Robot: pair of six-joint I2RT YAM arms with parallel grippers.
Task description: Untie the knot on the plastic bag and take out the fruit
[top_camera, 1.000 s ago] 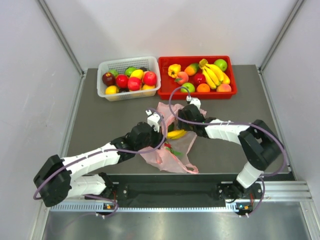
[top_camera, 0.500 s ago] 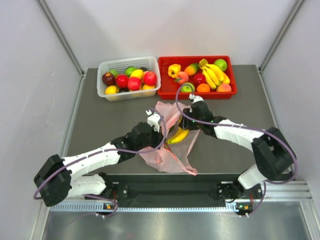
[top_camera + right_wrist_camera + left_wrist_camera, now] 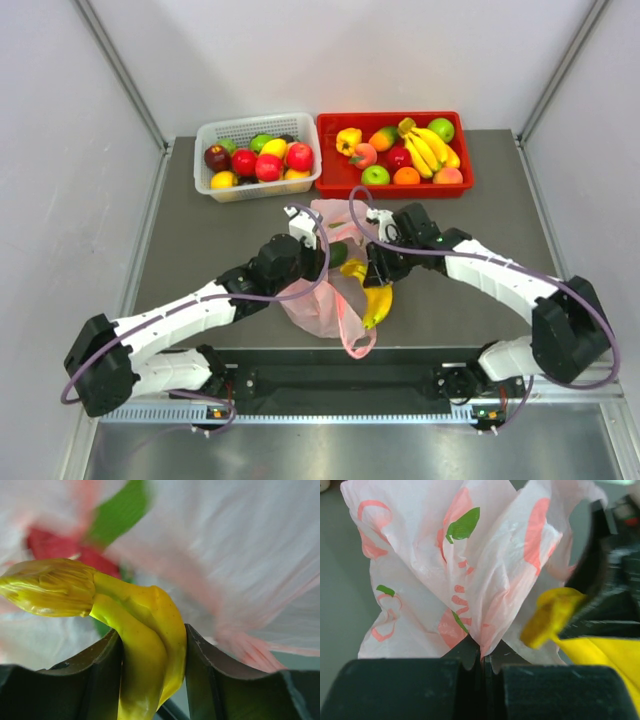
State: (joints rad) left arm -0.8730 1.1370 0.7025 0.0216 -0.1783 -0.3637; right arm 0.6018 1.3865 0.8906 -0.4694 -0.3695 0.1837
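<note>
The left pincer is closed tight on a fold of the bag, whose pink plastic fans out just ahead of its jaws. The right pincer grips the banana bunch by its neck. The stem end sticks out past the fingers, with the bag's film close behind it. Seen from above, the bunch reaches from that pincer toward the arm bases, beside the bag on the worktop. The two pincers are near each other.
</note>
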